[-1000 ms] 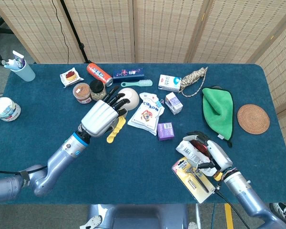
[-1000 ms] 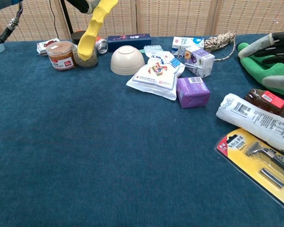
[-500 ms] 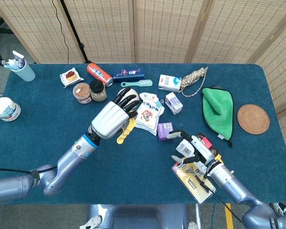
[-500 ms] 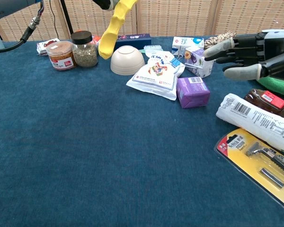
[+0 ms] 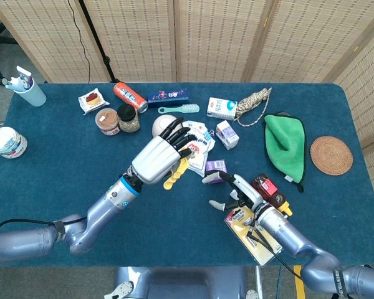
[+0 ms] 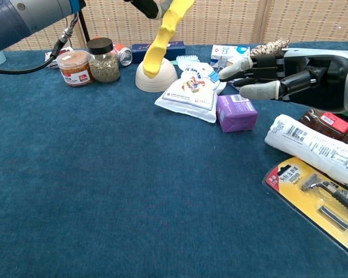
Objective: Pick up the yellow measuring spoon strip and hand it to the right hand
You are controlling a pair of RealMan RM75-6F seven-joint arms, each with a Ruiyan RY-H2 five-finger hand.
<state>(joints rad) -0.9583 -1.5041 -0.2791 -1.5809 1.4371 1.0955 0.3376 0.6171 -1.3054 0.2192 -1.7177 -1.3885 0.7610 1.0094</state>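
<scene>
The left robot hand point(image 5: 157, 159) grips the yellow measuring spoon strip point(image 5: 176, 174) by its upper end, fingers curled around it, and holds it clear of the tabletop point(image 5: 62, 162). In the chest view the strip point(image 6: 162, 36) hangs tilted from the grasp, its free lower end pointing down in front of the white bowl point(image 6: 156, 73). Gripping at one end leaves most of the strip's length exposed, which gives the receiving hand a free section to take.

The right robot hand point(image 5: 232, 190) holds nothing. Its fingers point(image 6: 250, 76) are extended and apart, directed toward the strip, with the thumb spread from the rest; this posture suits receiving. The two hands are near each other but apart, and the strip does not touch the right hand. The transfer is judged not yet made.

Below the gap between the hands lie a white printed pouch point(image 6: 191, 91) and a purple box point(image 6: 236, 112); the raised carry height keeps the strip above them. A yellow blister pack point(image 5: 252, 233) lies under the right forearm, and a white wrapped package point(image 6: 316, 150) lies beside it. Two jars point(image 5: 118, 119) stand well to the rear left.
</scene>
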